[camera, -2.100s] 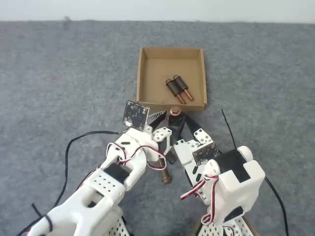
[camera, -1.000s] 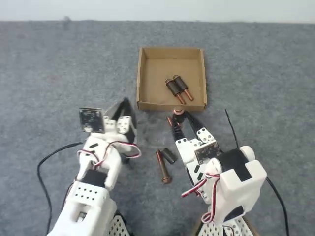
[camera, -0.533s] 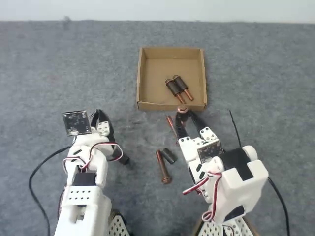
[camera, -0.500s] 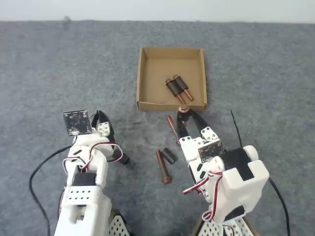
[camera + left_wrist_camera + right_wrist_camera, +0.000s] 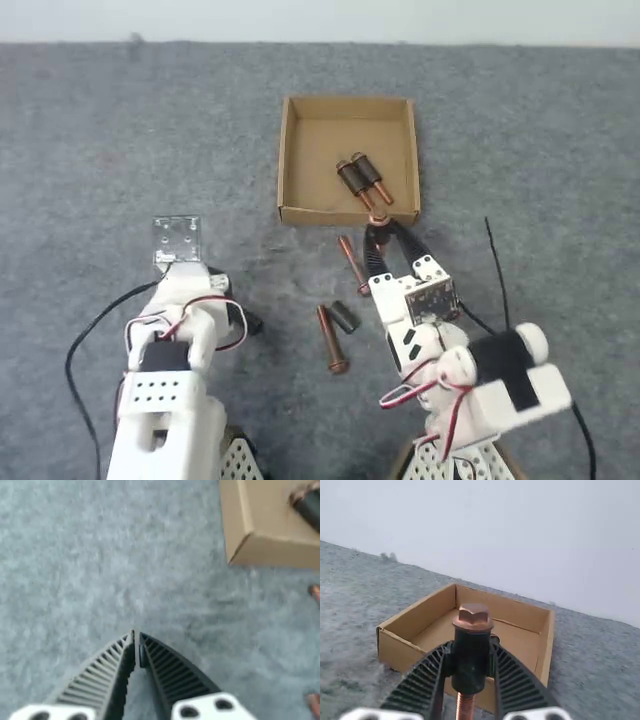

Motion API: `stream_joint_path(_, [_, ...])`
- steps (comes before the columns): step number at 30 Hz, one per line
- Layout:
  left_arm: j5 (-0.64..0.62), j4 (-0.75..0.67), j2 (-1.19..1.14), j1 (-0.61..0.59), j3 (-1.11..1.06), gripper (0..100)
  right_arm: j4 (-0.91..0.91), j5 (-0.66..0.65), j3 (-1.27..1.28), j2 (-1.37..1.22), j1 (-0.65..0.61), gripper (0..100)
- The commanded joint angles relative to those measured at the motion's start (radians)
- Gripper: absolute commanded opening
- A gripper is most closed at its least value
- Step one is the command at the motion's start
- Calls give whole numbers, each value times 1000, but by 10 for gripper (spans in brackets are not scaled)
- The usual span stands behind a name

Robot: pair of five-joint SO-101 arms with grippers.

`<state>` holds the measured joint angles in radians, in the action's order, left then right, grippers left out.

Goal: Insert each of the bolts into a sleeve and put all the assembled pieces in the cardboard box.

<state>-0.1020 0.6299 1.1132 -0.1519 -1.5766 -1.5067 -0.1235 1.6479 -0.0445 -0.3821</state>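
So the right gripper (image 5: 471,654) is clamping tight on a finished piece (image 5: 472,626), a copper bolt pushed through a black sleeve with the hex head poking out past the fingertips. It's hanging just short of the cardboard box (image 5: 318,150), right by the front wall. Two finished pieces (image 5: 362,182) are already lying inside. To me this is looking like the drop-off step for number three. The next move is calling for carrying it forward over that wall and only opening up once it's above the box floor, otherwise it's landing on the carpet (image 5: 150,130). The left gripper (image 5: 136,639) is sitting back on its own side, jaws all but closed, holding nothing. More work is waiting after this: one loose bolt (image 5: 350,260) near the box, another bolt (image 5: 331,340) closer to the arms, and a spare sleeve (image 5: 345,317) just beside it. As for labels, I'm not making out any readable writing on the box or the parts
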Motion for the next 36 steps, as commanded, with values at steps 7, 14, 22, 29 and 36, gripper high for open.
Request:
stream_joint_path(7, [37, 198, 21, -110, 97, 9, 274, -12, -3, 274, 87, 6])
stream_joint_path(14, [91, 195, 21, -110, 82, 9, 642, -12, -43, 532, 147, 6])
stream_joint_path(22, [91, 195, 21, -110, 81, 9, 1119, -12, -161, 731, 148, 6])
stream_joint_path(29, [91, 195, 21, -110, 81, 9, 1366, -12, -321, 763, 211, 9])
stream_joint_path(36, [91, 193, 21, -110, 73, 9, 1652, -14, -577, 762, 240, 9])
